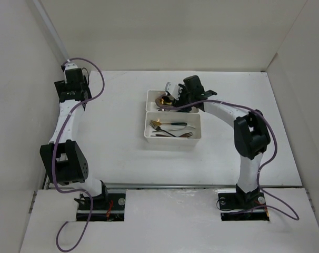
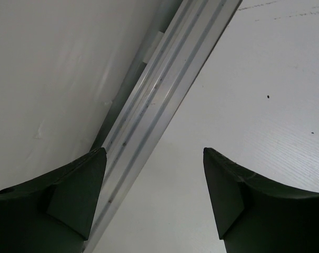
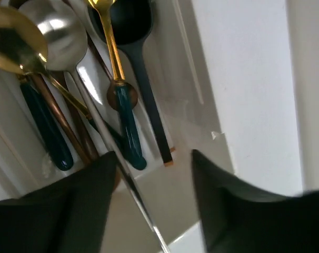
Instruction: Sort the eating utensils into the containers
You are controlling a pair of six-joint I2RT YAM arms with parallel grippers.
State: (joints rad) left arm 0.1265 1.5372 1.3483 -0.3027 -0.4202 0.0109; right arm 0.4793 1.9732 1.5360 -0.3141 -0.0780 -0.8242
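Two white containers sit side by side mid-table: the back tray (image 1: 150,95) and the front tray (image 1: 147,129). Forks (image 1: 172,127) lie in the front tray. My right gripper (image 1: 175,98) hovers over the back tray. In the right wrist view its jaws (image 3: 151,154) stand open over that tray's end (image 3: 188,100). A silver spoon (image 3: 57,34) lies there, its slim handle running down beside the left finger, with a gap to the right one. A gold spoon (image 3: 12,50), a black spoon (image 3: 129,21) and a green-handled utensil (image 3: 125,121) lie alongside. My left gripper (image 2: 153,150) is open with nothing between its fingers.
My left gripper (image 1: 71,71) is at the table's far left back corner, low over bare white table next to an aluminium rail (image 2: 159,95) at the foot of the left wall. White walls enclose the table on the left, back and right.
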